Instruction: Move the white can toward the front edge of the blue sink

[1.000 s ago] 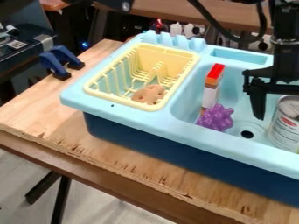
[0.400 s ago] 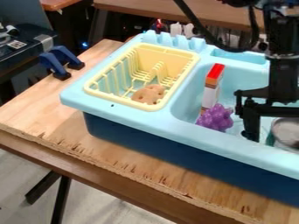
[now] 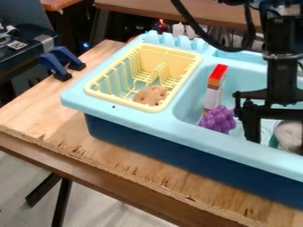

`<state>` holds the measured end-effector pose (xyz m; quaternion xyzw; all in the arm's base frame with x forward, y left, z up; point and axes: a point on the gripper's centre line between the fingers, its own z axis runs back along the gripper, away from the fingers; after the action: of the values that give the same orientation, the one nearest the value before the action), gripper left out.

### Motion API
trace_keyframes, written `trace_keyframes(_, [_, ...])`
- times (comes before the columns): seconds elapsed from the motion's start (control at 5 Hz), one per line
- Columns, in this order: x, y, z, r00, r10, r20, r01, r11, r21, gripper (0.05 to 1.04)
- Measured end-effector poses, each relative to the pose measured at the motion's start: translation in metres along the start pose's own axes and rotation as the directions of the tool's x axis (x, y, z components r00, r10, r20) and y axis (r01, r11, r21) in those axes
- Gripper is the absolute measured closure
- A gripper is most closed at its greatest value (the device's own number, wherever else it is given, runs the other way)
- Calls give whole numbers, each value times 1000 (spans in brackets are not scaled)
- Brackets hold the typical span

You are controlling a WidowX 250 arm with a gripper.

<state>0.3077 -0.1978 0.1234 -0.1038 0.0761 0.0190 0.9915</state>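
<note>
low in the light-blue plastic sink point(image 3: 183, 128)

at left, a yellow plastic dish rack point(image 3: 102, 94) holds a tan, pitted toy food piece point(image 3: 150, 95). next come an upright red-topped white box point(image 3: 213, 92) and a purple, knobbly grape bunch point(image 3: 218, 119). the black two-finger gripper point(image 3: 276, 141) hangs beside the round, grey-topped can point(image 3: 289, 134) at the sink's right; whether it grasps the can, one cannot tell. the can seems stiff but slippery, best held across its sides.

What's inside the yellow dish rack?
A brown, potato-like toy with dark spots lies in the near end of the yellow dish rack. The toy covers whatever is directly under it.
</note>
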Motion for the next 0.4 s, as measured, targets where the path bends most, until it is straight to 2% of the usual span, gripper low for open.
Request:
trace_keyframes(0.2, [5,11,9,999,2,36,-2,1000,8,76])
trace_keyframes(0.4, [12,12,24,997,-22,79,19,999,37,76])
